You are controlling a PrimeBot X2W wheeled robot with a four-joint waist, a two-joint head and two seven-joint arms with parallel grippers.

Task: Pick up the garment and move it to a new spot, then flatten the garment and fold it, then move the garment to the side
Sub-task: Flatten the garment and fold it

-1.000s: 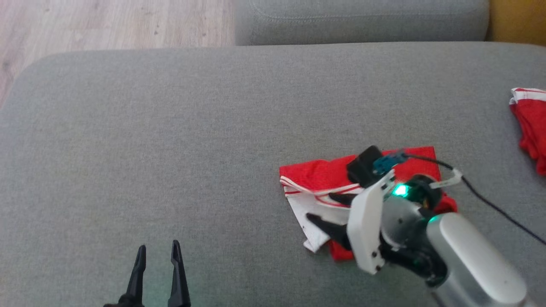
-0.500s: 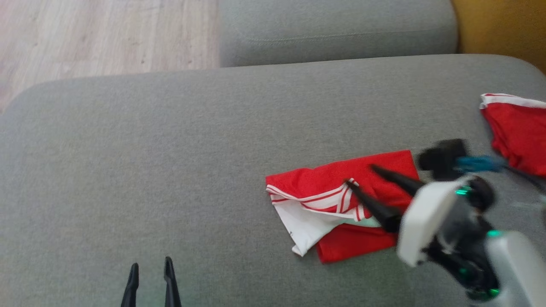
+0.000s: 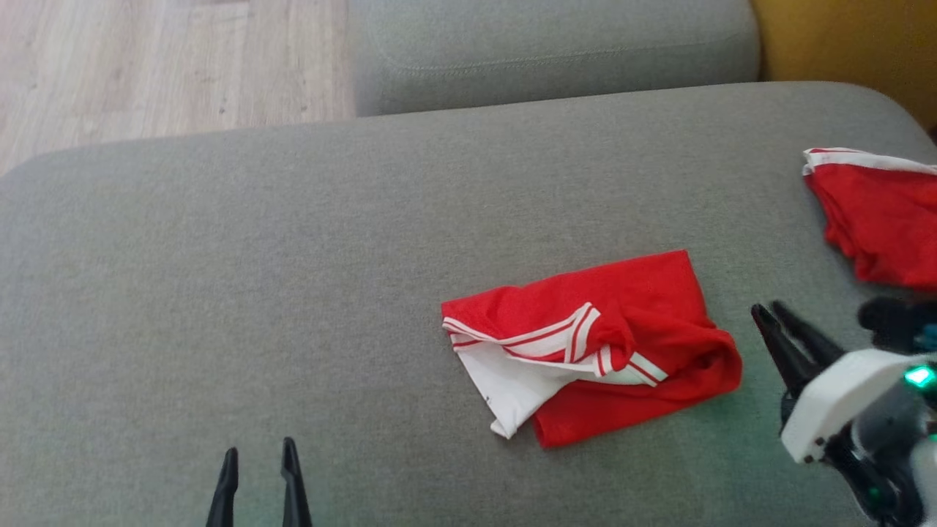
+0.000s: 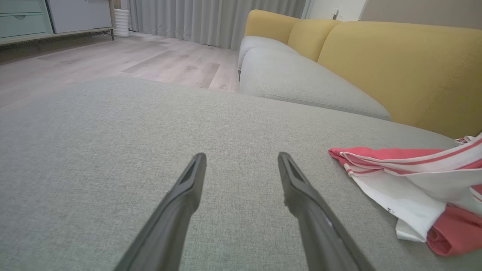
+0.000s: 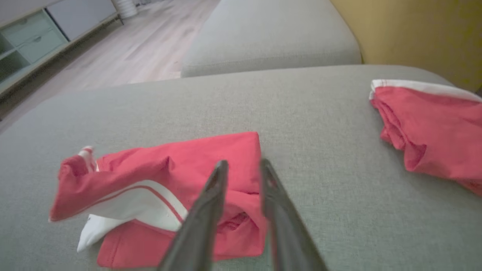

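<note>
Head view gives a wide grey woven-fabric sofa cushion [image 3: 293, 256] with rounded corners, which carries everything. On it, right of the middle and closer to the near edge, lies the folded red garment with white striped trim [image 3: 585, 344]. Its long axis runs along the cushion from left to right, a little tilted, and a white inner flap sticks out at its near left corner. The cloth looks thin and limp, perhaps a fine mesh, though the picture is not sharp enough to be sure. It puckers softly at the right end, so it will probably sag if lifted at one point.

A second crumpled red cloth with a white hem [image 3: 871, 219] rests at the right edge of the cushion, well apart.

The right gripper [image 3: 766, 307] is near the garment's right end but not touching it. Its dark tapered fingers stand with a narrow gap and hold nothing. The garment lies to its left, so this arm is the nearer one.

The left gripper [image 3: 260, 446] is at the near edge, well apart from the garment, fingers spread wide and empty.
</note>
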